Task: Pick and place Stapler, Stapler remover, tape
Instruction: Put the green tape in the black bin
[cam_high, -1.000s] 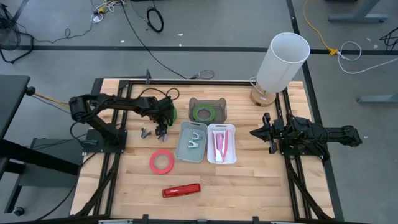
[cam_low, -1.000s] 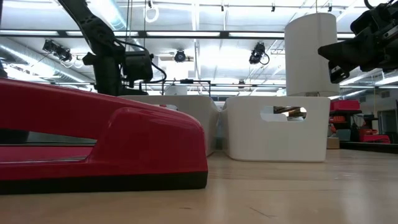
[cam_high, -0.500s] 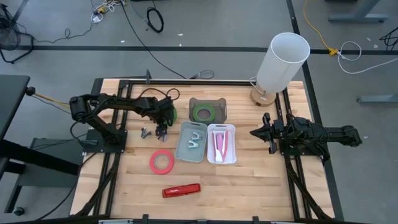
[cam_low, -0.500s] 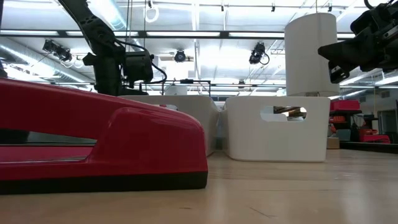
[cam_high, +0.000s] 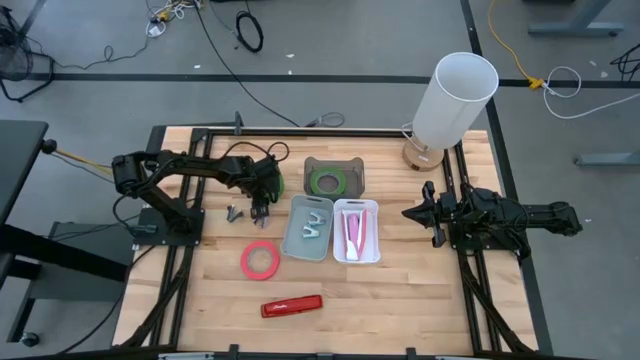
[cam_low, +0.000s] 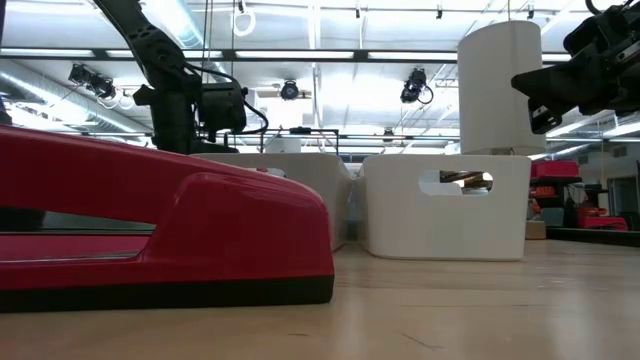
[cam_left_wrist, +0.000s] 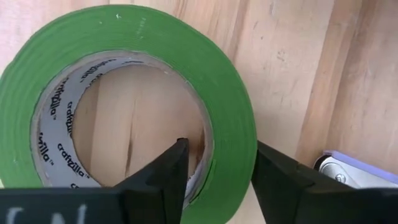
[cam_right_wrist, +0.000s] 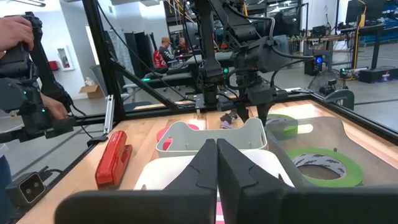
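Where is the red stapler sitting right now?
In the high view the red stapler lies flat on the wooden table near its front edge, left of centre. The red tape roll is its nearest neighbour, and neither pincer is near it.

The only readable text is the brand name "craftzilla", printed repeatedly in small dark letters around the grey inner core of the green tape roll (cam_left_wrist: 134, 106), the nearest print just beside the left gripper's inner finger (cam_left_wrist: 163, 180). Nothing else is legible.
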